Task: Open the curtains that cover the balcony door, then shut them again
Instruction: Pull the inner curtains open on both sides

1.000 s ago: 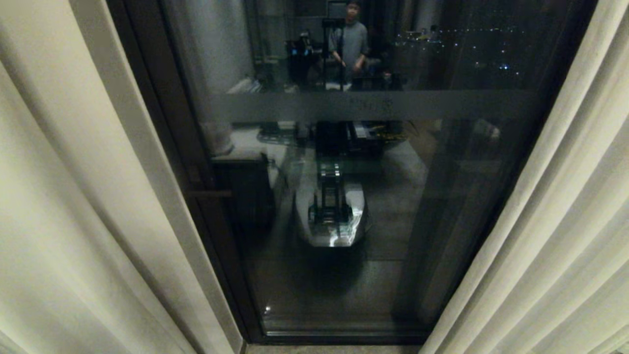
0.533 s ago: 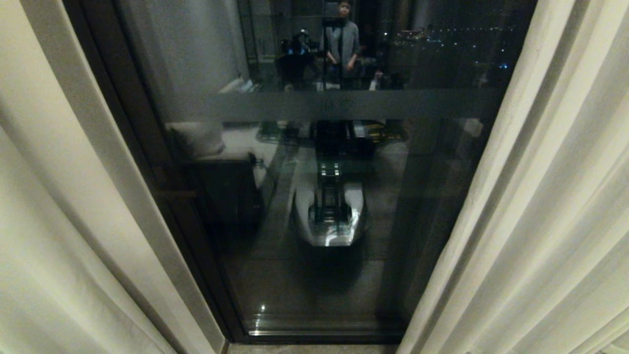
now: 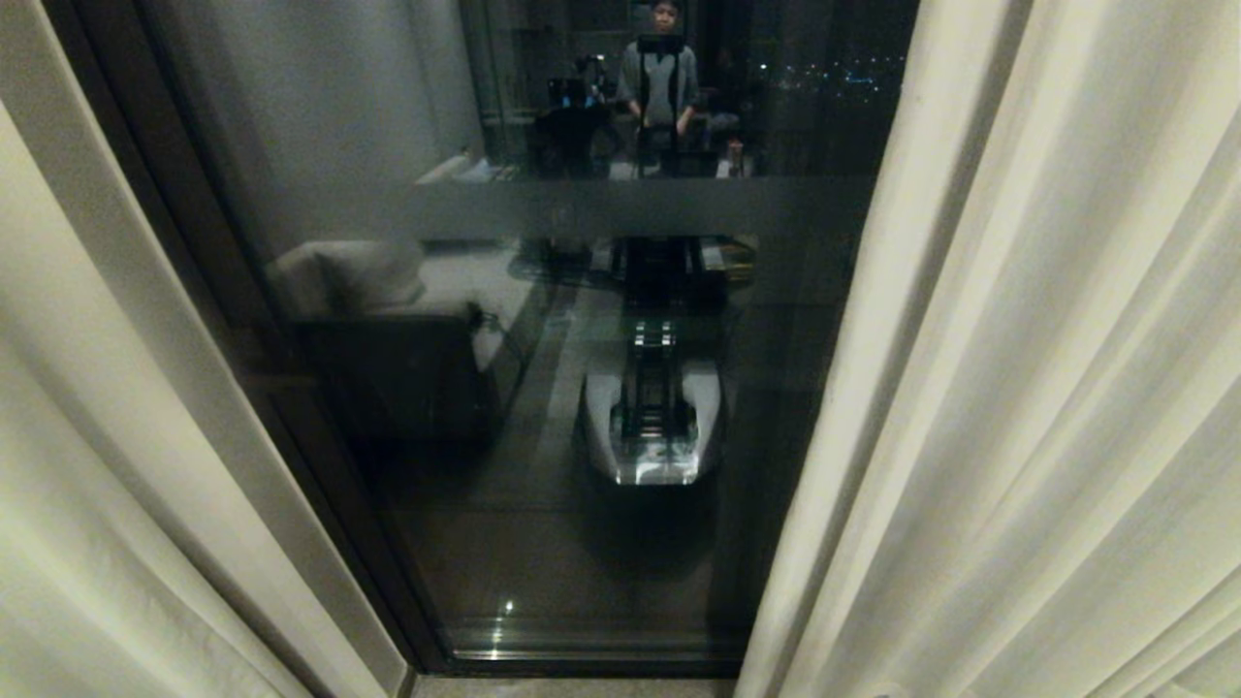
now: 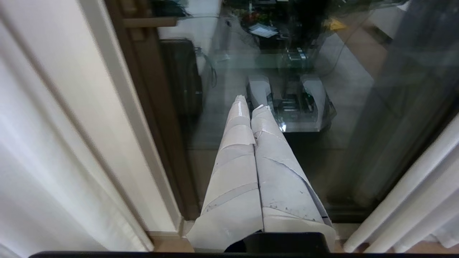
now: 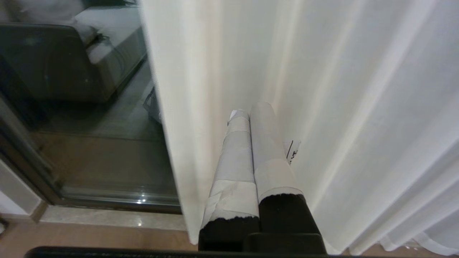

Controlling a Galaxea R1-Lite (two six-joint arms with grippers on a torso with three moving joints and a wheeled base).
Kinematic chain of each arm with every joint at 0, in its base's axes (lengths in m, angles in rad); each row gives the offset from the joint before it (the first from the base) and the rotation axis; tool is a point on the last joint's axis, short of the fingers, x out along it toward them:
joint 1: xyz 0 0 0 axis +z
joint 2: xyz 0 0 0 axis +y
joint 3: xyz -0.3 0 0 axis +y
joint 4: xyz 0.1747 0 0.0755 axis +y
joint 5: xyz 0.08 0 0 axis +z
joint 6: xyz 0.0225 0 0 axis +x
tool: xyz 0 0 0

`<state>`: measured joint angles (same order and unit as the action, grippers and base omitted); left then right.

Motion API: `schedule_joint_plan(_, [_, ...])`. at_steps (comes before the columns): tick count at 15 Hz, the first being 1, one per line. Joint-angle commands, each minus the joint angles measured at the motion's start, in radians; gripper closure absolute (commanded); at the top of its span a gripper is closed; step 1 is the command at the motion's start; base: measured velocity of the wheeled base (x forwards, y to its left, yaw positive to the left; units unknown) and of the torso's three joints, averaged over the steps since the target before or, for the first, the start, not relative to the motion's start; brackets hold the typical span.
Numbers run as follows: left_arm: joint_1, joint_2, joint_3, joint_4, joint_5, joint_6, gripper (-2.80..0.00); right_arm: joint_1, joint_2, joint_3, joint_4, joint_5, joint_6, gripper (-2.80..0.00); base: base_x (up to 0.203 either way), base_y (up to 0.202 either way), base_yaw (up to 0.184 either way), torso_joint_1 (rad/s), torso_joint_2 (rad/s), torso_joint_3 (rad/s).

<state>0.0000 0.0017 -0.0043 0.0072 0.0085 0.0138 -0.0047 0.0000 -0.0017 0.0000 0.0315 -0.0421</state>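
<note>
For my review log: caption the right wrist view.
Shut right gripper against the right curtain, beside the balcony door glass.

Head view: dim, with a yellow-green cast. The tall glass balcony door with dark frame (image 3: 582, 388) acts as a mirror against the dark outside; it reflects the room interior, and small points of light show in its upper right area. A small glare spot sits low on the pane. The cream-white pleated fabric curtains (image 3: 1018, 388) carry soft vertical shadows and lean outward toward the frame edges. Both wrist views are brighter and whiter; the curtain edges there are soft.
</note>
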Motion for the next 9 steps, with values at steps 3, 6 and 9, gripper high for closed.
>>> schedule_joint_plan(3, [0.000,-0.002,0.001,0.000,0.001,0.002,0.00,0.000,0.002,0.000,0.000,0.001,-0.001,0.00,0.000,-0.191,0.003,0.002,0.01,0.001])
schedule_joint_plan(6, [0.000,-0.002,0.001,-0.001,0.001,0.003,0.00,0.000,0.002,0.000,0.000,0.001,-0.001,0.00,0.000,-0.188,0.003,0.003,0.01,0.002])
schedule_joint_plan(9, [0.000,-0.002,0.001,-0.001,0.001,0.002,0.00,0.000,0.002,0.000,0.000,0.001,-0.001,0.00,0.000,-0.116,0.002,0.003,0.01,0.002])
